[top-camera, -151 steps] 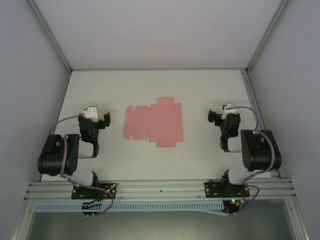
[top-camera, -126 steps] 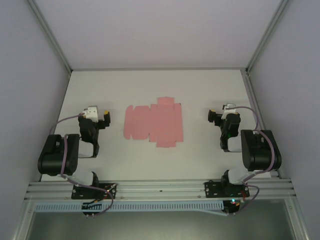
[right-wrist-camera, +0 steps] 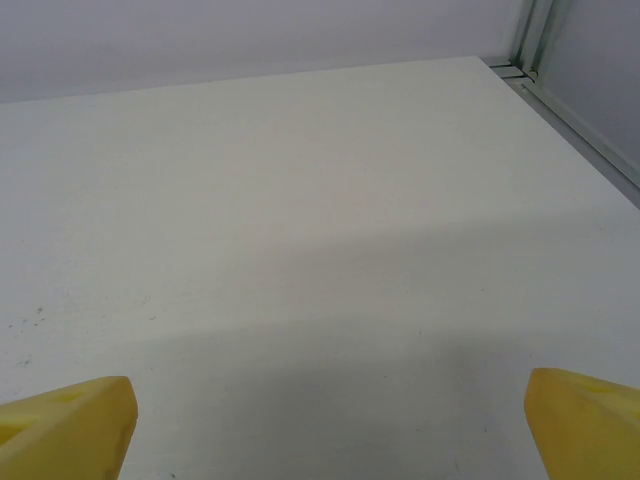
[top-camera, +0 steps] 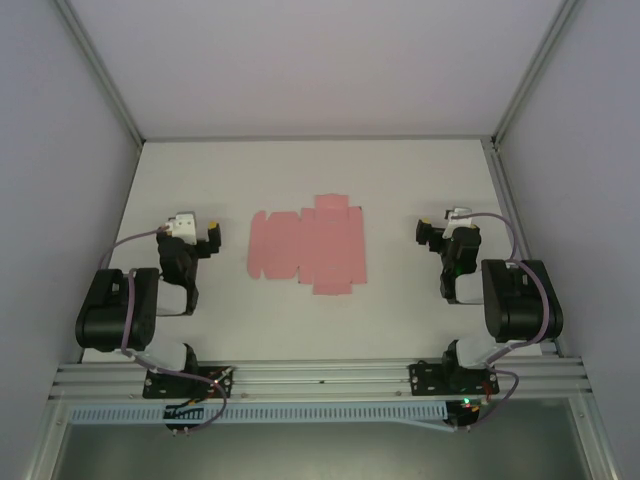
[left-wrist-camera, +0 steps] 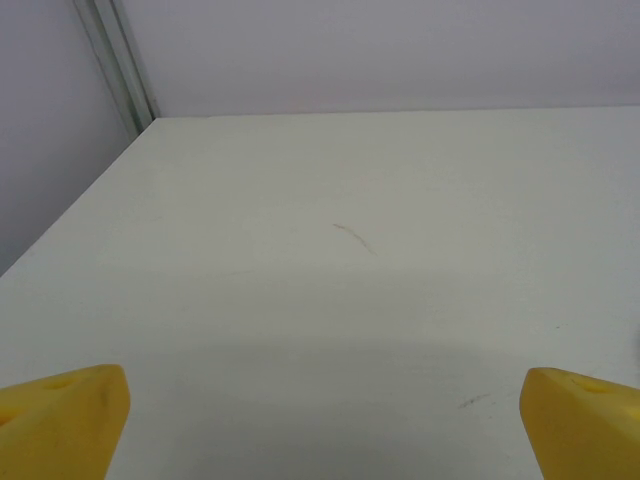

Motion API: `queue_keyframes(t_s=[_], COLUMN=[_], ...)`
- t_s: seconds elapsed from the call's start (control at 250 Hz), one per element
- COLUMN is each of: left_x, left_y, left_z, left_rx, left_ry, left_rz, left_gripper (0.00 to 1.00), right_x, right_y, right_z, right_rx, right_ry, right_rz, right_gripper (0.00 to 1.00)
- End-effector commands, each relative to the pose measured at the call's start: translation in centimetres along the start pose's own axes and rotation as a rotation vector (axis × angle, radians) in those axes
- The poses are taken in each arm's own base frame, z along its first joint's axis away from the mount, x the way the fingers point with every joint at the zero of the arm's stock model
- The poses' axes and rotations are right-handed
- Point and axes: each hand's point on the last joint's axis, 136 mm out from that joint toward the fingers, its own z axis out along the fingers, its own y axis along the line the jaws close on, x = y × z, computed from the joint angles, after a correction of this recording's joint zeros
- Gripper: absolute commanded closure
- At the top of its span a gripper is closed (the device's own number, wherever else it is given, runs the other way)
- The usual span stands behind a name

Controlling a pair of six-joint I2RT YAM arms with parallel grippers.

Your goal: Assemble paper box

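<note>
Box (top-camera: 308,245) lies flat, unfolded, on table (top-camera: 420,170), between L gripper (top-camera: 208,240) and R gripper (top-camera: 428,233), well apart from both. Fingers (left-wrist-camera: 60,410) spread wide, empty. Prob. parked either side so each reaches its flaps; no fold begun.

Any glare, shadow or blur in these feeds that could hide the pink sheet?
Top view: even light, no glare, pink sheet clear against the white table. Left wrist view: soft shadow on the near table, yellow fingertips slightly soft. Right wrist view: similar soft shadow, no glare.
</note>
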Motion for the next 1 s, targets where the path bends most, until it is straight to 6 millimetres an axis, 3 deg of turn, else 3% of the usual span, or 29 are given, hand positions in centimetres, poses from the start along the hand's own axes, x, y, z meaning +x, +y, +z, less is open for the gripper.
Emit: queue_keyframes(t_s=[0.0,0.355,0.491,0.627,0.747,0.819,0.93,0.994], left_x=[-1.3,-1.2,-3.0,-5.3,-8.1,-9.0,-8.9,-8.5], left_y=[-0.2,-0.2,1.1,1.4,-0.3,-1.1,-3.4,-4.5], left_z=[0.4,0.3,0.7,-0.5,-1.4,-1.6,-2.1,-2.3], left_rx=[0.007,0.008,-0.064,-0.067,0.033,0.071,0.164,0.192], left_ry=[-0.041,-0.04,-0.003,-0.018,0.014,0.071,0.174,0.221], left_rz=[0.017,0.018,-0.005,-0.052,-0.138,-0.21,-0.291,-0.337], left_gripper=[0.0,0.0,0.0,0.0,0.0,0.0,0.0,0.0], right_x=[-1.1,-1.2,-1.5,-3.6,-6.1,-7.4,-8.3,-8.3], right_y=[0.2,0.2,0.1,0.9,1.5,2.8,6.5,8.7], right_z=[0.2,0.2,0.2,0.0,-0.8,-1.6,-2.7,-3.4], right_rx=[-0.011,-0.01,0.0,-0.037,-0.002,-0.001,-0.069,-0.112], right_ry=[-0.034,-0.036,-0.037,0.003,0.047,0.081,0.164,0.229], right_rz=[0.015,0.016,0.024,0.002,-0.019,-0.024,-0.002,0.049], right_gripper=[0.0,0.0,0.0,0.0,0.0,0.0,0.0,0.05])
